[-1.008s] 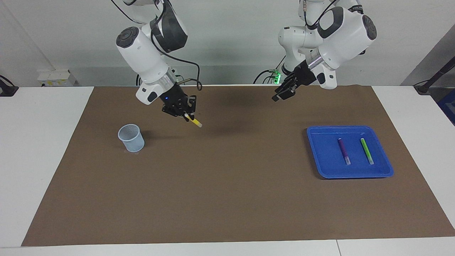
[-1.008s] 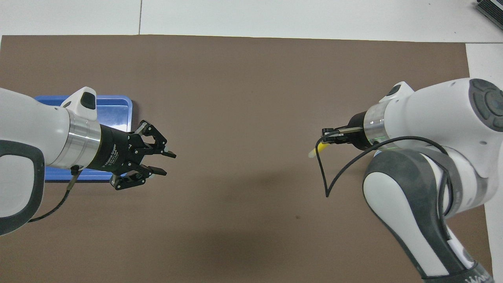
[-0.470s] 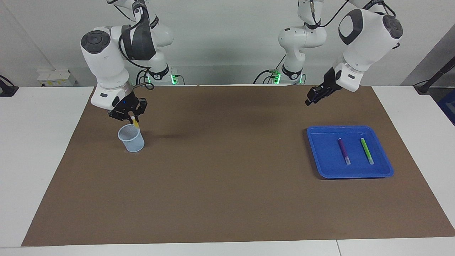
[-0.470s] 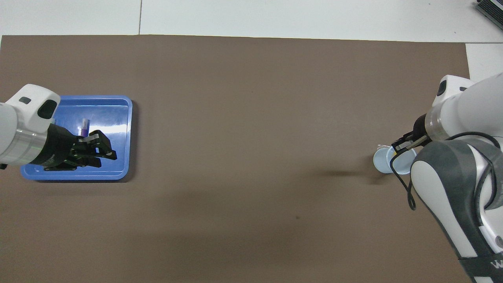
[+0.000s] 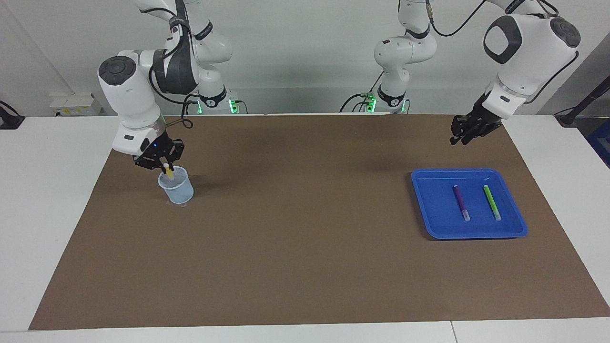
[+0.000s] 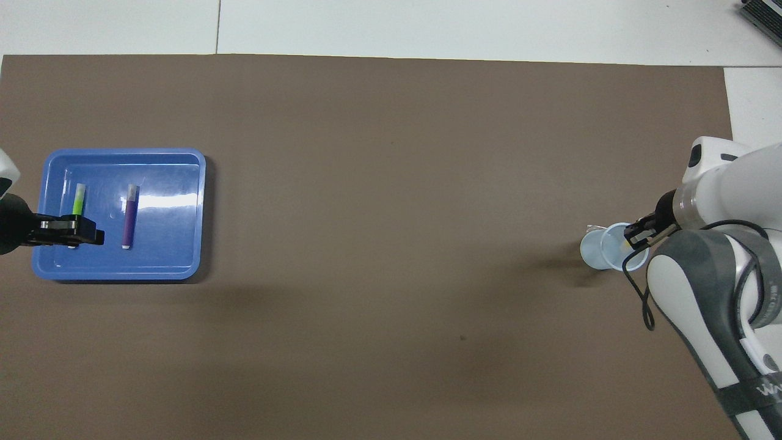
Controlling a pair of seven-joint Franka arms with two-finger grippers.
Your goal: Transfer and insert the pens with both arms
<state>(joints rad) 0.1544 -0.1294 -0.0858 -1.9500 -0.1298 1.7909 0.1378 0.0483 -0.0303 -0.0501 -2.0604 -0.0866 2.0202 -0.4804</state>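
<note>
My right gripper [image 5: 163, 163] is shut on the yellow pen [image 5: 167, 170] and holds it tip down over the pale blue cup [image 5: 177, 188], its lower end at the cup's mouth. In the overhead view the right gripper [image 6: 639, 234] covers part of the cup [image 6: 602, 252]. The purple pen [image 5: 460, 202] and the green pen [image 5: 492, 202] lie side by side in the blue tray [image 5: 436, 209]. My left gripper [image 5: 463, 136] is open and empty in the air over the tray. In the overhead view the left gripper [image 6: 67, 235] covers the green pen's [image 6: 78, 200] end.
A brown mat [image 5: 305, 247] covers most of the white table. Two small white arm bases with green lights [image 5: 214, 100] [image 5: 391, 97] stand at the robots' edge of the table. The tray [image 6: 171, 244] sits at the left arm's end, the cup at the right arm's end.
The right gripper carried the yellow pen from over the mat's middle to the cup and lowered its tip to the cup's mouth. The left gripper swung away toward the tray.
</note>
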